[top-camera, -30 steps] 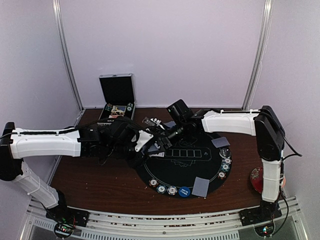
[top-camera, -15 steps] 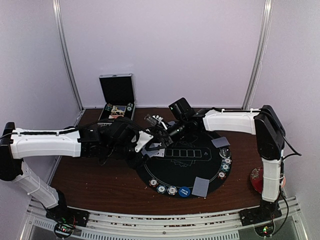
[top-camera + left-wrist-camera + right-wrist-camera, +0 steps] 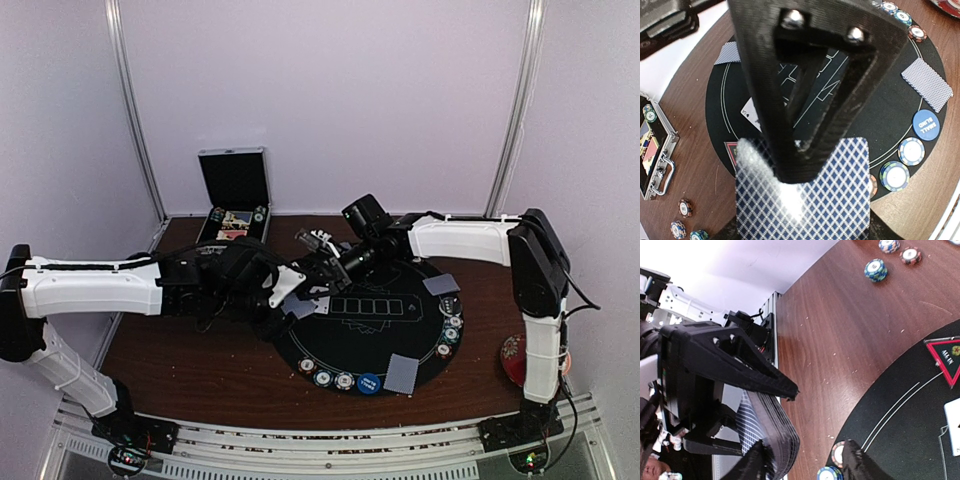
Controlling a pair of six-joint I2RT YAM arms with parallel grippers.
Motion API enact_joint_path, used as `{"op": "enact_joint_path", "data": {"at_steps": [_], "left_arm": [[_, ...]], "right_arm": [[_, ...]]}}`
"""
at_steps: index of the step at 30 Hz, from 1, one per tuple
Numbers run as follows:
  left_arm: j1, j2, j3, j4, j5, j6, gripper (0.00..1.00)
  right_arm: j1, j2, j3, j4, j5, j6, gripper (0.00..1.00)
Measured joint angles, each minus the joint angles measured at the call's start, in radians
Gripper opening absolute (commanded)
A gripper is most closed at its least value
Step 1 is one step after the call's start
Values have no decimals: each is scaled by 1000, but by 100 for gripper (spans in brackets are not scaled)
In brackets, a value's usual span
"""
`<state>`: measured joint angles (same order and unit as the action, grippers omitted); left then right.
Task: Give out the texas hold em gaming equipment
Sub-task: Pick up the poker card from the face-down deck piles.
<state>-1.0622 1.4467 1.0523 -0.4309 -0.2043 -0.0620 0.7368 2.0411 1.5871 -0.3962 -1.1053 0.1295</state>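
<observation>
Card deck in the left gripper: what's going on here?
The left gripper is clamped on the blue-backed card deck and holds it over the left edge of the round black mat. The right gripper is open right at the deck, apparently to take a card, but none is visibly in it. Card piles and chips lie along the mat's rim.

Soft, even light from above fills the overhead view; the arms (image 3: 90,285) cast only faint shadows on the dark counter (image 3: 200,350). In the left wrist view, glare whitens the cards (image 3: 790,205) at lower centre. The right wrist view's upper left is blown out white, its bottom edge blurred.
</observation>
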Motion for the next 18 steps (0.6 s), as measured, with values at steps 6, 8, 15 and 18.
{"op": "enact_joint_path", "data": {"at_steps": [6,8,15,18], "left_arm": [[0,0,0,6,1,5,64],[0,0,0,15,1,5,64],[0,0,0,29,3,5,64],[0,0,0,34,4,5,64]], "right_arm": [[12,20,7,-23,-56,2,60],[25,20,8,-15,-66,16,60],[51,22,-11,105,-96,145,57],[51,32,-17,145,-98,187,53]]}}
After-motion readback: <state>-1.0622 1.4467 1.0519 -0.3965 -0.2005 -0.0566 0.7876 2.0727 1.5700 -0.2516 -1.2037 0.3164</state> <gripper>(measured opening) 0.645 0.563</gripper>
